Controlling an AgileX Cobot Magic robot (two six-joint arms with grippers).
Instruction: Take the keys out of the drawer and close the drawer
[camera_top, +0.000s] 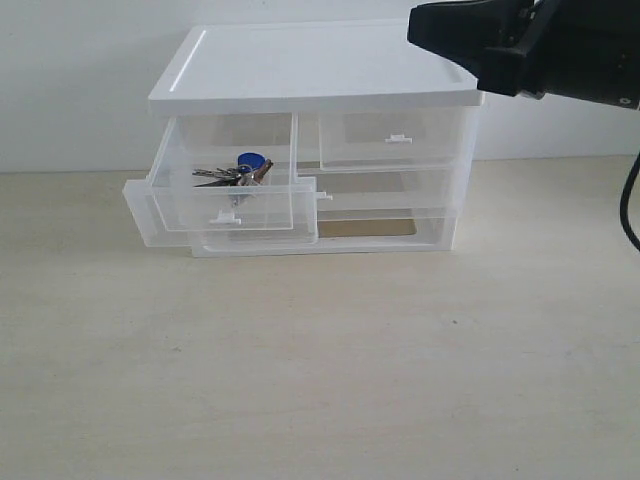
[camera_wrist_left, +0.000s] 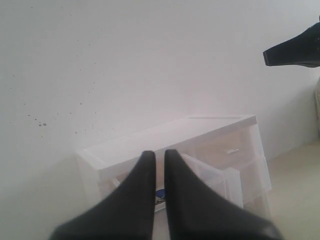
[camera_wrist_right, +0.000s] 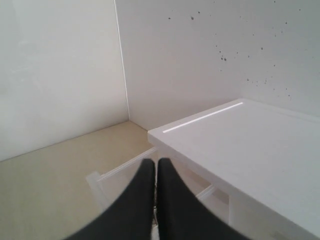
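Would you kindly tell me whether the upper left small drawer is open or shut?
Open: the drawer juts forward from the white-topped unit, its front well ahead of the right-hand drawer, and the keys lie inside.

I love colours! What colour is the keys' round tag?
The tag is blue, clearest in the exterior view.

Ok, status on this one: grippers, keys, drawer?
Left gripper shut, empty. Right gripper shut, empty. Keys in open drawer. Nothing blocking it.
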